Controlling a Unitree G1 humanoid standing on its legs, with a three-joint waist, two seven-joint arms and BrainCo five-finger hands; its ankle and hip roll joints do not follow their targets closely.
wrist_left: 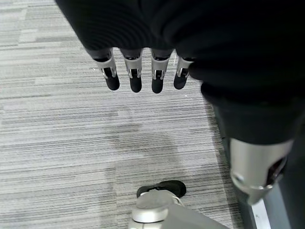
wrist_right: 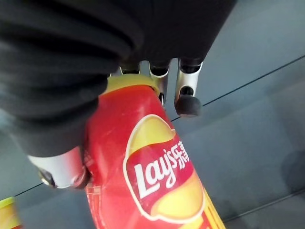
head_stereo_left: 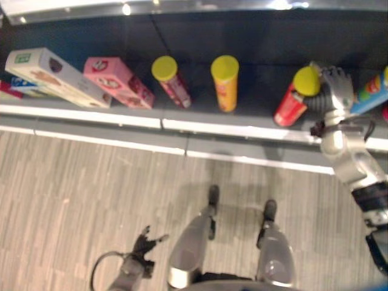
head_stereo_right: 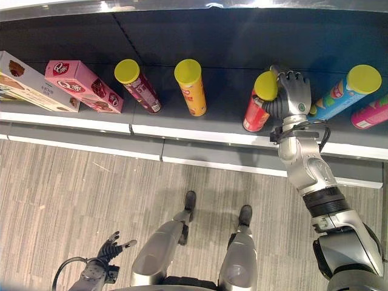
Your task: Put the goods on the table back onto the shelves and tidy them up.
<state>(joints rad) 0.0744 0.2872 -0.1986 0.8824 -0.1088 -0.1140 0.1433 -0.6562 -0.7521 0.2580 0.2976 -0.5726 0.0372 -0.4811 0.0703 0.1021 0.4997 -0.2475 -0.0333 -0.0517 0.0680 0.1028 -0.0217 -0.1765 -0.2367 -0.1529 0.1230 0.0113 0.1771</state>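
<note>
right hand (head_stereo_right: pixel 295 91) is up on the shelf (head_stereo_right: pixel 212 124), fingers and thumb wrapped round the top of the red can (head_stereo_right: pixel 259 104). the can stands on its base, long axis running up from the shelf, yellow lid (head_stereo_right: pixel 266 85) uppermost beside the palm. a blue can (head_stereo_right: pixel 345 91) stands just beyond the hand. left hand (head_stereo_right: pixel 108 251) hangs low over the floor (head_stereo_right: pixel 73 194), fingers relaxed.

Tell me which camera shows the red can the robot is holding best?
The right eye view: the whole red can stands on the shelf with the right hand around its yellow-lidded top. The left eye view shows it similarly, nearer the edge; the right wrist view shows its label close up.
</note>
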